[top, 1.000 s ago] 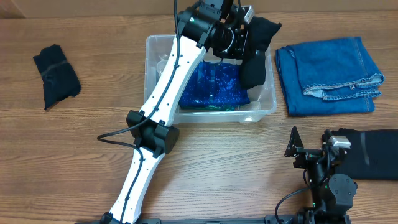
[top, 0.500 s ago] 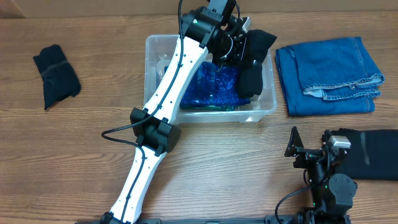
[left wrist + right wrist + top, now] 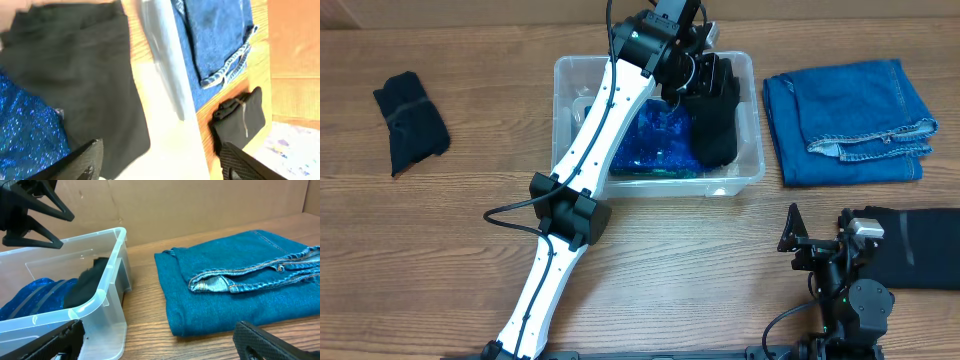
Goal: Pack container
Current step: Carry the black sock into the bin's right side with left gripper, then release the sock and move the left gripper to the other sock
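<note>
- Overhead, the clear plastic container (image 3: 735, 186) is sitting at the far middle of the wooden bench (image 3: 440, 230), with a pair of folded blue jeans (image 3: 850, 120) lying just beside it on its right.
- Inside it, a blue sequined fabric (image 3: 660, 145) is covering the floor, and a black garment (image 3: 715, 120) is lying along the right end, partly over the blue.
- The left arm (image 3: 585, 150) is reaching diagonally from the near edge across the container, its head hanging over the far right corner, above the black garment.
- Seen from the left wrist, the left jaws are standing wide apart with nothing between them. The black garment is lying spread out below them, next to the container's wall.
- The right arm (image 3: 840, 290) is sitting low at the near right of the bench, well apart from the container and facing toward it and the jeans.
- Seen from the right wrist, the right jaws are gaping wide too, gripping nothing.
- A dark folded cloth (image 3: 920, 250) is lying just beside the right arm, at the right edge of the bench.
- A small black bundled cloth (image 3: 410, 120) is lying alone on the far left of the bench, well apart from the container.
</note>
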### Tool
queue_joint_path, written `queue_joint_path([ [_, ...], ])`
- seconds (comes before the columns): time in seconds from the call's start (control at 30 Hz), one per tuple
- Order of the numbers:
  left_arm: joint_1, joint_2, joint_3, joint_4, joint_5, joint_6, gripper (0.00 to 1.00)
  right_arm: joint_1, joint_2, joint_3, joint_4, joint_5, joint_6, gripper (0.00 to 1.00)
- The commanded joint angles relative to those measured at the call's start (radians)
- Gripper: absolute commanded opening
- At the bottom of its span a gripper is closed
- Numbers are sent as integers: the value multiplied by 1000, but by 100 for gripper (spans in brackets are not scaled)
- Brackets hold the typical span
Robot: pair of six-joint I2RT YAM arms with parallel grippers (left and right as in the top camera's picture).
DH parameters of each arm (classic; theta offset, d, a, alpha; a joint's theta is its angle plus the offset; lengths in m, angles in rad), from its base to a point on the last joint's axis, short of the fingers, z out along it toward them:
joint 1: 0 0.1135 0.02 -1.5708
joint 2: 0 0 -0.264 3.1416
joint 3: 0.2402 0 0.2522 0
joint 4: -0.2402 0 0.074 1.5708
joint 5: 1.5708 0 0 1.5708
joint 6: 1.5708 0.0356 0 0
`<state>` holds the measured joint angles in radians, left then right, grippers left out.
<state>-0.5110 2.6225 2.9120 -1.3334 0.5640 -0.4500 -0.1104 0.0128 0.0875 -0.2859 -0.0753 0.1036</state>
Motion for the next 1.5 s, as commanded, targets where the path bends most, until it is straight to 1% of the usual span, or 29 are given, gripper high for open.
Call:
queue_joint_path([
  [0.0,-11,11,2,34,14,-4,76,-2,-8,-1,5,-5,0,100],
  [0.07,-11,11,2,50,29,-3,76,-2,-8,-1,5,-5,0,100],
  [0.13,-7,11,2,63,53,-2,73,-2,-8,-1,5,-5,0,100],
  [0.17,0,11,2,60,58,8,68,-2,-8,-1,5,-5,0,100],
  [0.3,46,10,3,7,58,115,61,-2,-8,-1,5,-5,0,100],
  [0.37,84,5,5,-51,58,146,60,-2,-8,-1,5,-5,0,100],
  [0.5,162,-41,12,-171,33,269,69,-2,-8,-1,5,-5,0,100],
  [0.63,223,-143,13,-274,-95,337,73,-2,-8,-1,5,-5,0,100],
  [0.8,295,-326,13,-356,-281,350,82,-2,-8,-1,5,-5,0,100],
  [0.97,405,-536,13,-356,-322,357,95,-2,-8,-1,5,-5,0,100],
  [1.07,488,-648,-3,-356,-394,361,97,-2,-8,-1,5,-5,0,100],
  [1.17,550,-723,-71,-356,-491,360,99,-2,-8,-1,5,-5,0,100],
  [1.23,592,-754,-153,-356,-565,360,99,-2,-8,-1,5,-5,0,100],
  [1.37,649,-754,-298,-356,-681,360,100,-2,-8,-1,5,-5,0,100],
  [1.47,695,-732,-408,-349,-734,356,100,-2,-8,-1,5,-5,0,100],
])
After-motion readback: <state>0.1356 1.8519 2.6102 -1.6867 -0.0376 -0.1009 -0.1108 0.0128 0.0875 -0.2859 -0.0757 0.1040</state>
